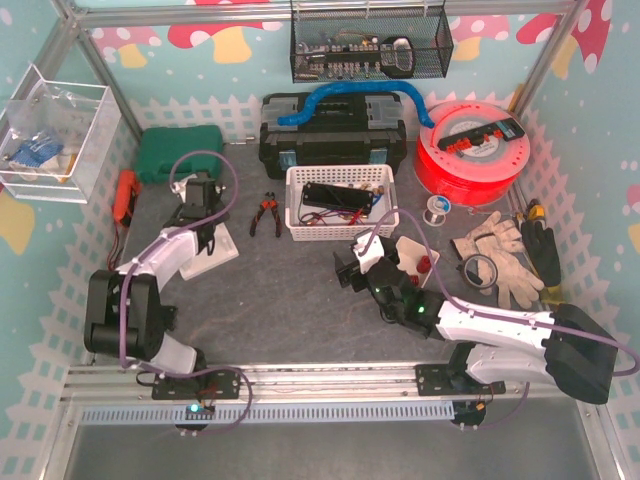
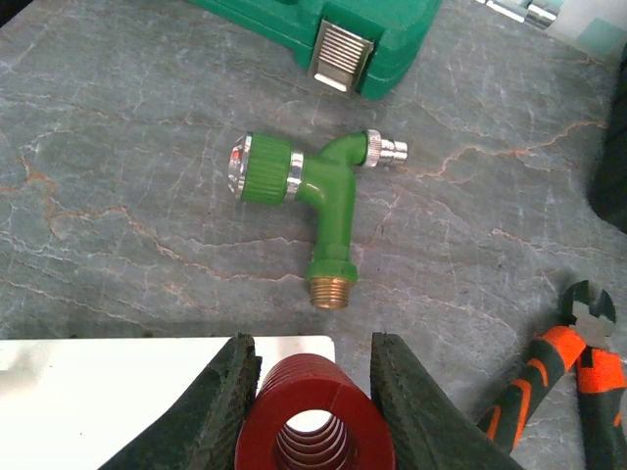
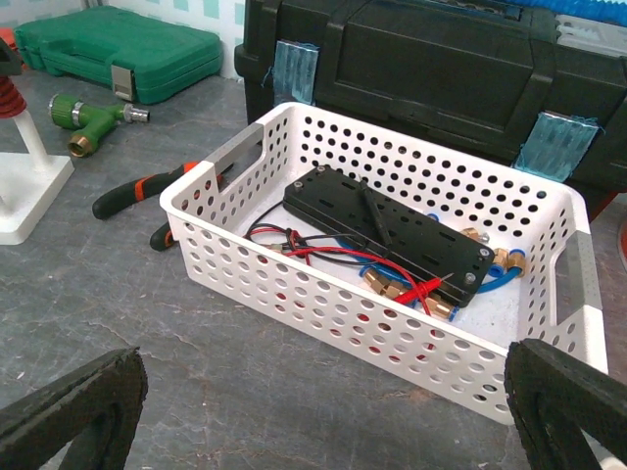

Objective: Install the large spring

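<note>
The large red spring (image 2: 313,423) stands on end between my left gripper's (image 2: 313,397) two dark pads, which close against its sides. It is over the corner of a white base plate (image 2: 118,392). In the right wrist view the spring (image 3: 9,96) sits on top of the white post of that base (image 3: 24,186). In the top view my left gripper (image 1: 205,232) is over the white base (image 1: 218,255) at the left. My right gripper (image 3: 323,411) is wide open and empty, well above the table in front of a white basket (image 3: 392,313).
A green tap fitting (image 2: 323,186) lies just beyond the spring, with a green case (image 2: 323,39) behind it. Orange-handled pliers (image 2: 573,362) lie to the right. The basket (image 1: 340,232) holds a black board and wires. A black toolbox (image 1: 335,135), red spool (image 1: 470,150) and gloves (image 1: 500,255) are also there.
</note>
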You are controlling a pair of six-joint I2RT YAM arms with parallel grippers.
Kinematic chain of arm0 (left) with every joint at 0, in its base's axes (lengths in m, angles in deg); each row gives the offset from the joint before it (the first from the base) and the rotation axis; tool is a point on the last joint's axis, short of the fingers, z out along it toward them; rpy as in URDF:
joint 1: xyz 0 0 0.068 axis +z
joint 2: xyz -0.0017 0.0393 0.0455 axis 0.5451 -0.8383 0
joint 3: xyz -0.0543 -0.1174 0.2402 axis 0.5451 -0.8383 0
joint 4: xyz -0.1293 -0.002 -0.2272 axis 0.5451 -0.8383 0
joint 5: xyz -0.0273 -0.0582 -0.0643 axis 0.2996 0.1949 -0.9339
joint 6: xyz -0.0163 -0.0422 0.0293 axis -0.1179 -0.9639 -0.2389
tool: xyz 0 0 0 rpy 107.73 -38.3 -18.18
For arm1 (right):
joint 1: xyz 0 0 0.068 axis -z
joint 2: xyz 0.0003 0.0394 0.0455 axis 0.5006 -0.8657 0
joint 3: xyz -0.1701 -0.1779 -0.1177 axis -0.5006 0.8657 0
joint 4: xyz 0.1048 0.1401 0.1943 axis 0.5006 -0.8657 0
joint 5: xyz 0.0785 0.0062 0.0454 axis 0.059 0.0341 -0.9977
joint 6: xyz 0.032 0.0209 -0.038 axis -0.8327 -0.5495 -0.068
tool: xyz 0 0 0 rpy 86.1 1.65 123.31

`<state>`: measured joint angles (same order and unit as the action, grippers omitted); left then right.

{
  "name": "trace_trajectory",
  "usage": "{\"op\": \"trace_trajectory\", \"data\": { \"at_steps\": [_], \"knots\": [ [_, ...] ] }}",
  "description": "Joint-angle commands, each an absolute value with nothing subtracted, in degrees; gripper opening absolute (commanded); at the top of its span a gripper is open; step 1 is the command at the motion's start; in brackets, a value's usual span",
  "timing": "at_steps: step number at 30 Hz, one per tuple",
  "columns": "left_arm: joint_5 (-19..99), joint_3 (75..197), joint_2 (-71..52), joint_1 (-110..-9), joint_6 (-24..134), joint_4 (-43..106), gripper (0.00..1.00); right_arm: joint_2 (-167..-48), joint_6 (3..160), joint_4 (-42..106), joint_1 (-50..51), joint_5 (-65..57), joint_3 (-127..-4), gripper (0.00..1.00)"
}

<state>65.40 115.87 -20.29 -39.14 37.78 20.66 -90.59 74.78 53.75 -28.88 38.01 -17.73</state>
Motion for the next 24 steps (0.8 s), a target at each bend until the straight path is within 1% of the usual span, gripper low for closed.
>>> {"op": "trace_trajectory", "data": {
  "at_steps": [1,8,13,16,19,21,24],
  "knots": [
    [66.4,117.7,-22.3,-38.7,38.4,22.4,0.01,-90.1,74.3,54.7,-28.7,37.3,-17.8,0.99],
    [66.2,118.5,-26.3,-38.5,38.5,23.0,0.03,-88.9,74.7,55.0,-28.7,37.7,-17.3,0.99],
    [66.1,118.6,-28.1,-38.6,37.8,23.2,0.07,-90.3,75.0,55.5,-28.8,38.2,-17.4,0.99],
    [66.0,119.0,-29.3,-38.6,37.7,23.2,0.11,-91.2,75.0,54.8,-28.7,38.3,-18.1,0.99],
    [65.8,118.9,-29.8,-38.6,37.8,23.2,0.18,-91.4,74.8,54.8,-28.7,38.2,-18.0,0.99],
    [66.1,118.7,-29.6,-38.6,37.8,23.2,0.26,-91.6,74.8,54.9,-28.7,38.4,-18.1,0.99],
    [65.4,118.3,-29.2,-38.6,37.9,23.1,0.41,-91.8,74.7,54.9,-28.7,38.6,-18.1,0.99]
  ]
}}
